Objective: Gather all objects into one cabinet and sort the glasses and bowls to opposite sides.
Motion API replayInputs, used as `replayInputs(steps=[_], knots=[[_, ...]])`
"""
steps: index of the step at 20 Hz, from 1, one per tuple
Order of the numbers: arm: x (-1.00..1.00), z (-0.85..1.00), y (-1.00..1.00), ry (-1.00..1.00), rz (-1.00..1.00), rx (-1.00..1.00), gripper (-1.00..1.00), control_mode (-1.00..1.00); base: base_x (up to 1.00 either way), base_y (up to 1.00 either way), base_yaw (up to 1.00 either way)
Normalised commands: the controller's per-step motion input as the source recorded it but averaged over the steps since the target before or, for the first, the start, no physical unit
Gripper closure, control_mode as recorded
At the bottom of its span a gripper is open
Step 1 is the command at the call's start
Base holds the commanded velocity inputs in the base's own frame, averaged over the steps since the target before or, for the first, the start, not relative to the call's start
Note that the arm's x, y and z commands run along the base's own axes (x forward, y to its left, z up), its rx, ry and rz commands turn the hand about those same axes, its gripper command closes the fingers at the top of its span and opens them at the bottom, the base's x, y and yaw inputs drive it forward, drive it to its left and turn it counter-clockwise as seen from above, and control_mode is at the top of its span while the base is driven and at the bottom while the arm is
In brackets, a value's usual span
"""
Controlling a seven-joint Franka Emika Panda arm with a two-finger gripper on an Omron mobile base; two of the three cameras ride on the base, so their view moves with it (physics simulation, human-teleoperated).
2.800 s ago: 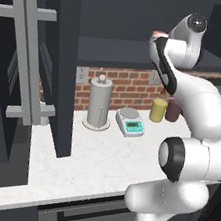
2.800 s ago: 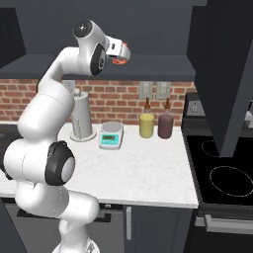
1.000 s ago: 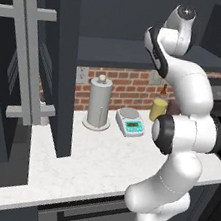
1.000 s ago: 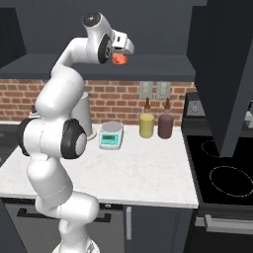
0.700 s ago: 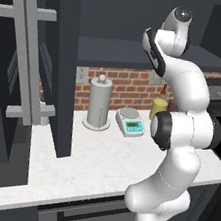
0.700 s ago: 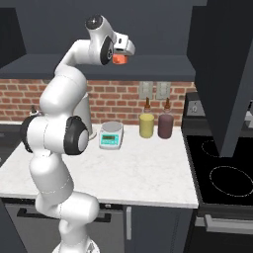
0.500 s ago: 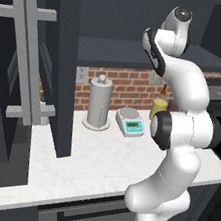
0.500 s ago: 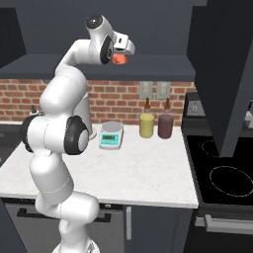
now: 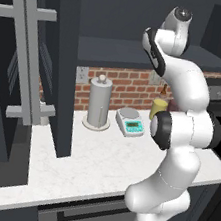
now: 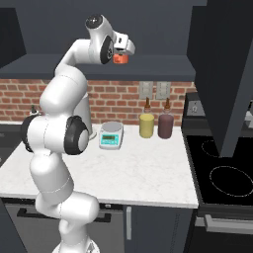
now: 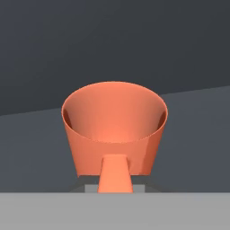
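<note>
Glossy white rounded arm (image 9: 186, 94) with dark charcoal joints

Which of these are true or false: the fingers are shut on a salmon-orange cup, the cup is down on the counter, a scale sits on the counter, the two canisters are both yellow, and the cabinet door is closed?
1. The fingers are shut on a salmon-orange cup. True.
2. The cup is down on the counter. False: it is held high, above the counter, up by the dark upper shelf.
3. A scale sits on the counter. True.
4. Both canisters are yellow. False: one canister is yellow, the other maroon.
5. The cabinet door is closed. False: it stands swung open.
</note>
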Motion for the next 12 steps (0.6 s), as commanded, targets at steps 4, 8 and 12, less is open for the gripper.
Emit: replayInputs(steps=[4, 8, 12], knots=[[-0.37, 0.13, -0.03, -0.07, 0.03, 0.0, 1.0, -1.0, 0.0, 0.0, 0.0], [-0.65, 0.35, -0.09, -0.08, 0.05, 0.0, 1.0, -1.0, 0.0, 0.0, 0.0], [-0.87, 0.28, -0.13, -0.02, 0.06, 0.0, 1.0, -1.0, 0.0, 0.0, 0.0]])
